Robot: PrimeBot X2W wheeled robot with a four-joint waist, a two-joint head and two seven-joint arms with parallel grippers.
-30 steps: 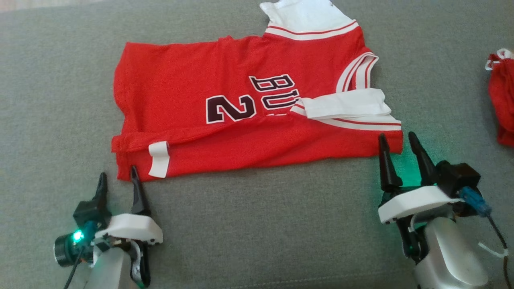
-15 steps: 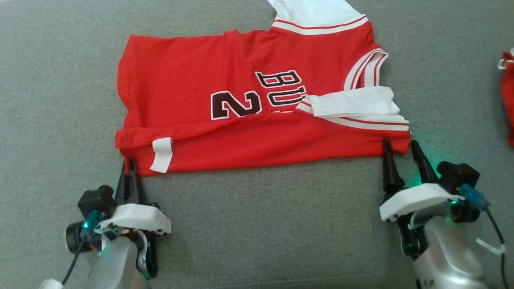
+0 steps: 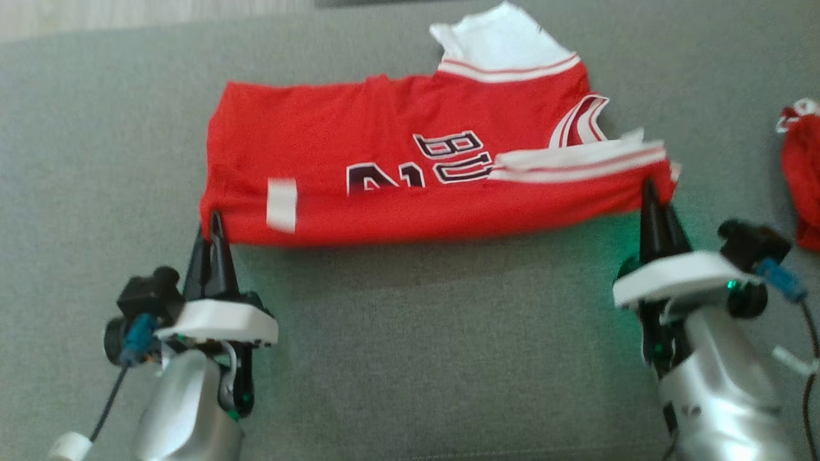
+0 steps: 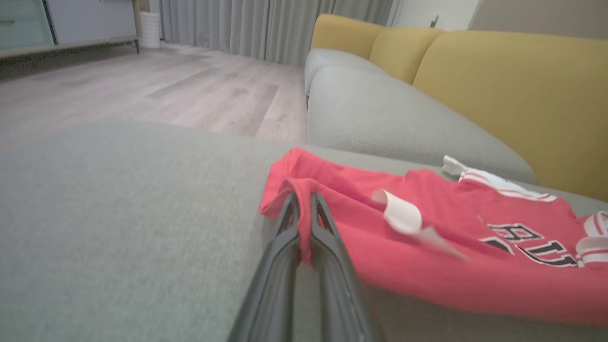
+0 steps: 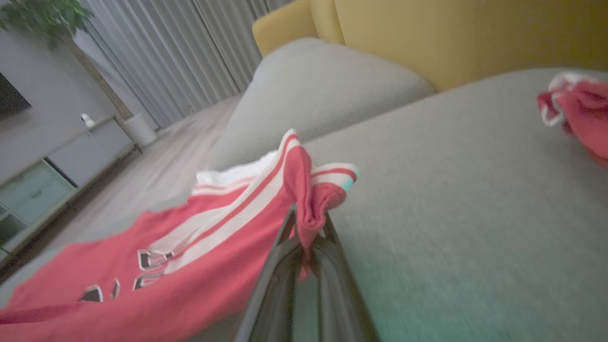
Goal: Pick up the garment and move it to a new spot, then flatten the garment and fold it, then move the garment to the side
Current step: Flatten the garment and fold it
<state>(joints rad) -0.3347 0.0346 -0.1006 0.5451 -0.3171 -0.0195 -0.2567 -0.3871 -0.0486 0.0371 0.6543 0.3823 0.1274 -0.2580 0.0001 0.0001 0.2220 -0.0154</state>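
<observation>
Garment corners pinched by left claw and right claw; another red cloth lies apart.

We see a grey sofa with a coarse weave spreading across the head view. Near its right edge lies a crumpled red bundle with white trim. A strip of pale wood floor shows along the top left. In the left wrist view we see yellow cushions behind a rounded grey seat, grey curtains hanging to the floor, and a low cabinet with a white bin beside it. The right wrist view shows a leafy plant in its top left corner.
</observation>
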